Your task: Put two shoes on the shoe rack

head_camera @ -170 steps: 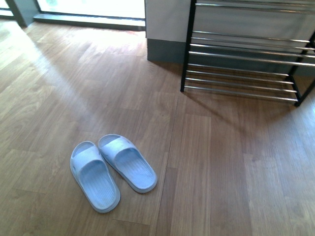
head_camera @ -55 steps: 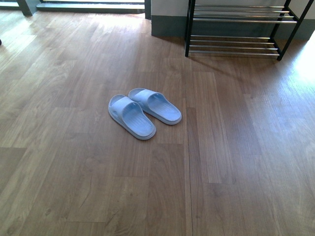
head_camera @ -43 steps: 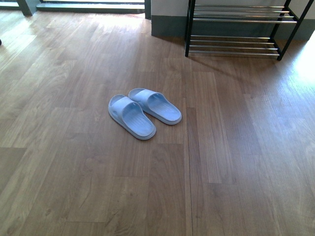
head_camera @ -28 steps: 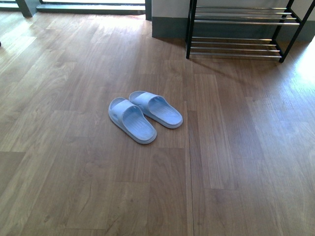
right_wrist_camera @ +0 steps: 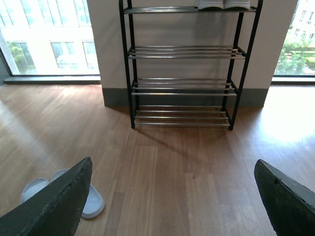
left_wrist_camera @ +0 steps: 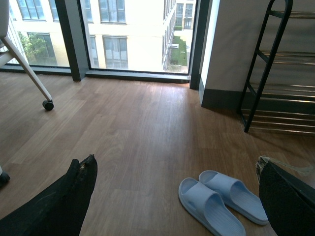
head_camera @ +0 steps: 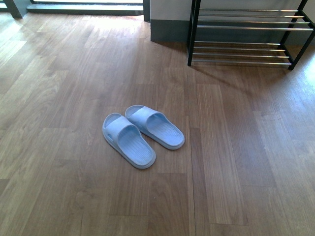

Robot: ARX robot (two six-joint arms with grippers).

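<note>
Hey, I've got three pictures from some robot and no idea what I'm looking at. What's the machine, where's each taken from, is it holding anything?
This is a robot with two arms, each ending in a two-fingered hand. The front view looks out from its body: pale blue slides lie side by side on the wooden floor, and the shoe rack stands further off by the wall. The other two pictures come from wrist cameras. The dark shapes framing each are the fingers of the left hand and the right hand. Both are open and hold nothing. The right wrist view shows more of the rack, with white soles on its top tier.
</note>
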